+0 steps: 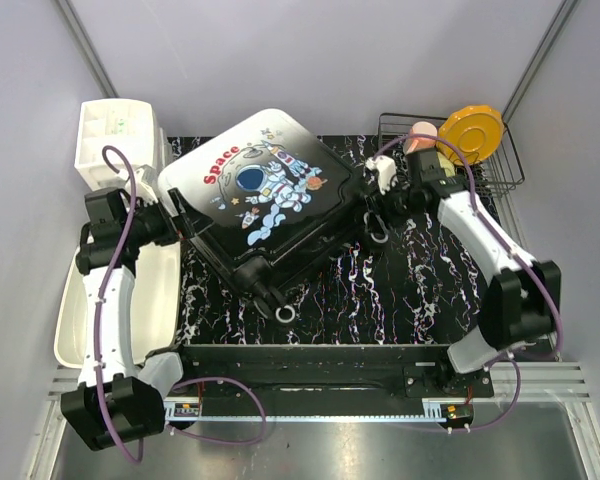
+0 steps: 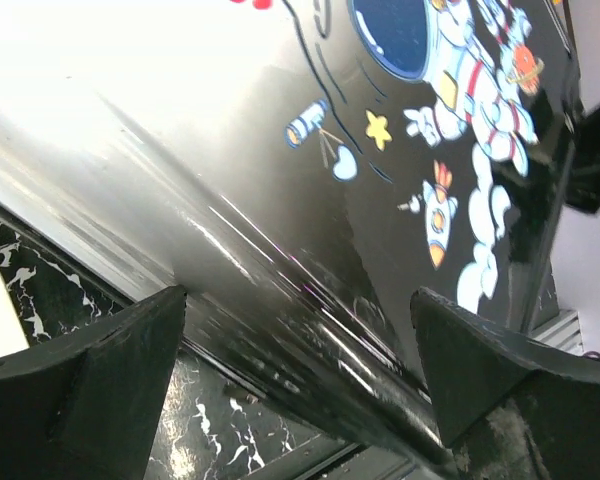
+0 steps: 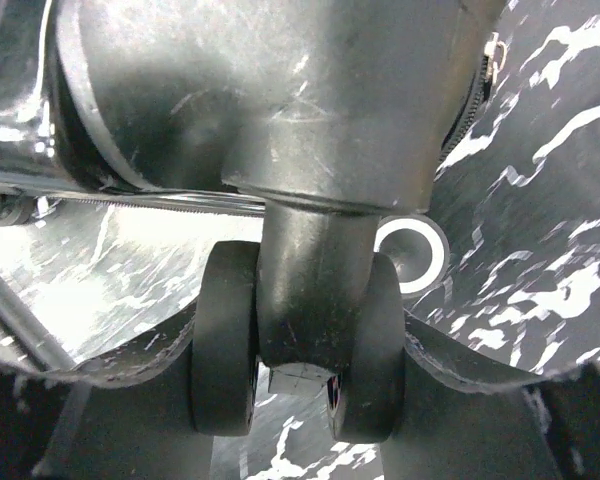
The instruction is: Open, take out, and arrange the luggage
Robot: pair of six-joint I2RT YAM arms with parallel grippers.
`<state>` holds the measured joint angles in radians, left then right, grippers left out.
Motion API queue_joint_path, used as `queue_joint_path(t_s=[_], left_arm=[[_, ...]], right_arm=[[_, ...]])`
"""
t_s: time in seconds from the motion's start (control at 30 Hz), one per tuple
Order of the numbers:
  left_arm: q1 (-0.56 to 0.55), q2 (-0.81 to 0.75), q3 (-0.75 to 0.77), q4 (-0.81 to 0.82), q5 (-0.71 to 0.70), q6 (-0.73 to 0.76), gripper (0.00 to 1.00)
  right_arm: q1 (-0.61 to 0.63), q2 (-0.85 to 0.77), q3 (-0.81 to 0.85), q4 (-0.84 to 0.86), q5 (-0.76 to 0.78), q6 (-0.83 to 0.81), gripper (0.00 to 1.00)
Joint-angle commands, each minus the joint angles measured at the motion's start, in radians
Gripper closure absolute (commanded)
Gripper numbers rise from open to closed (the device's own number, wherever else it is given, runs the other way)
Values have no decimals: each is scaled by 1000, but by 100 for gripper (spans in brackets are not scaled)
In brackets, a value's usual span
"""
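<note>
Currently the luggage (image 1: 265, 195) lies askew at the centre of the black marbled table (image 1: 410, 290), astronaut print uppermost. The left gripper (image 2: 298, 305) stands at the case's left edge with its jaws spread wide, and the glossy shell runs between them. Contact cannot be confirmed. The right gripper (image 3: 300, 345) pinches a twin caster wheel (image 3: 223, 340) at the case's right end, one finger against each outer face. A white tub (image 1: 155, 300) sits left of the case. A wire rack (image 1: 505, 165) holding a yellow plate (image 1: 470, 130) occupies the far right corner.
</note>
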<state>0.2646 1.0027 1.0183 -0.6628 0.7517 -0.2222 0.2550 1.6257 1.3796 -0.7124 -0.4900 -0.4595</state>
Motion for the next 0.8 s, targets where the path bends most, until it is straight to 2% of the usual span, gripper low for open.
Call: queue_joint_path(t_s=[0.0,0.03,0.07,0.1,0.13,0.17,0.27,0.33,0.47,0.57,0.6,0.73,0.77], left_arm=[[-68,28,-38,152,-57,-100,1],[-92,34,-41,178,-72,-100,1],[-117,42,-43,196,-110,-100,1],[-164,54,-37,216,-123,-98,1],[-182,85,-29,248,-150,-98,1],[-194,109,-18,256,-161,-97,1],[-203,212,60,259,-179,-77,1],[-203,288,123,250,-172,-49,1],[-217,417,219,249,-121,-20,7],[-245,529,333,181,-111,99,10],[-257,559,398,134,-109,128,11],[-260,706,584,17,-78,216,16],[-260,729,626,-7,-78,251,16]], right_arm=[[26,-228,-122,-116,-134,97,100],[42,-274,-140,-125,-156,94,100],[56,-294,-161,-166,-180,85,84],[64,-309,-166,-194,-241,61,61],[72,-326,-166,-220,-258,53,33],[70,-331,-137,-254,-237,65,1],[46,-296,12,-347,-191,55,0],[-6,-252,96,-377,-214,27,0],[-196,-132,296,-432,-285,-7,0],[-249,-40,372,-430,-242,-37,0],[-249,-21,380,-429,-220,-62,0],[-249,34,339,-401,-203,-133,10],[-249,39,304,-378,-214,-140,15]])
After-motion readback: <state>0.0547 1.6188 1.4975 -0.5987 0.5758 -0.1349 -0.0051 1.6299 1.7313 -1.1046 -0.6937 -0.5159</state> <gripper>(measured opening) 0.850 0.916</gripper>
